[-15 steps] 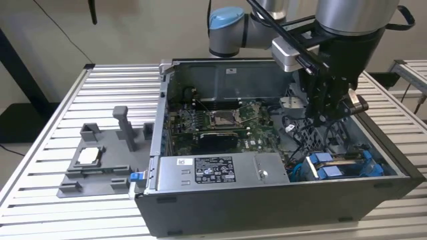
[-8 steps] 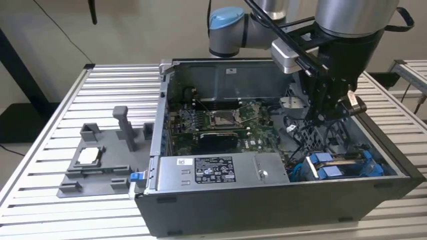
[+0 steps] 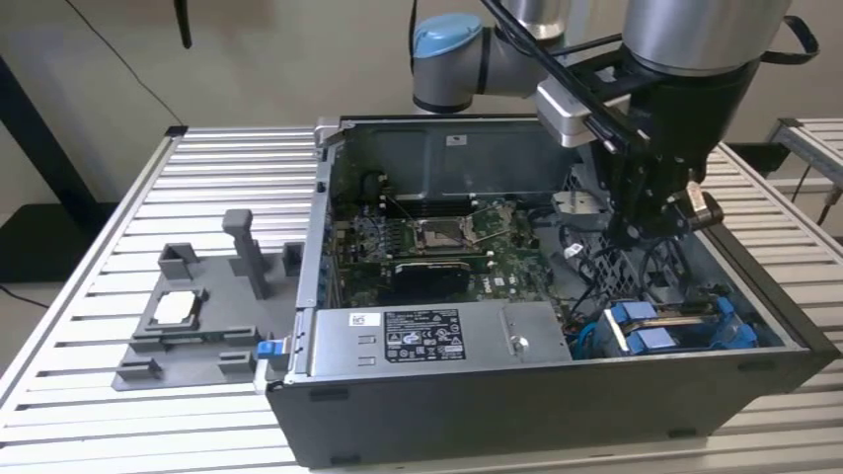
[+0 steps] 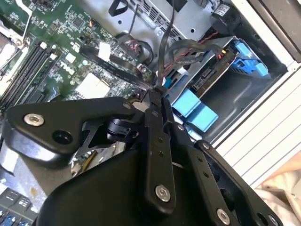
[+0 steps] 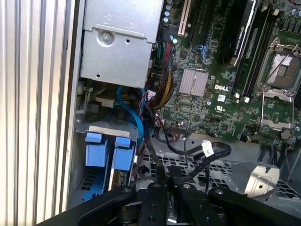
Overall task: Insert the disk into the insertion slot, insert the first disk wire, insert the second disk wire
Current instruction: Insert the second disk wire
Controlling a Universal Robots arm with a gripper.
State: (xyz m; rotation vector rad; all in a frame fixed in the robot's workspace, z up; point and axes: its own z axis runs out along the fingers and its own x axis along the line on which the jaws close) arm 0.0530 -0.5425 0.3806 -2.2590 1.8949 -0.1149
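Gripper [image 4: 157,96] fingers are pressed together on a thin black wire [image 4: 162,56]; in both wrist views the two slim fingertips are nearly closed with the wire between them, and the wire runs out from their tips toward the drive corner of the case. In the exterior view the gripper [image 3: 654,225] hangs inside the open computer case [image 3: 435,395], above the perforated metal floor [image 5: 197,165] and between the motherboard [image 3: 435,237] and the blue-tabbed cage.

The disk [image 4: 209,77] already sits in the insertion slot [image 3: 672,326], at the case's front corner on the exterior view's right, just beside the silver power-supply box [image 3: 421,341]. Its blue carrier tabs [image 5: 108,148] show in both wrist views. Whether any connector is already seated on the disk cannot be told here, as cables cross in front of it.

The work in hand looks like wiring the disk. To do it well, the pinch should stay close to the plug end so the wire does not flop, the plug should be squared with the disk's socket before any push, and the neighbouring bundle of cables [image 5: 157,92] should be kept out of the path, since a snag there could drag the wire askew.
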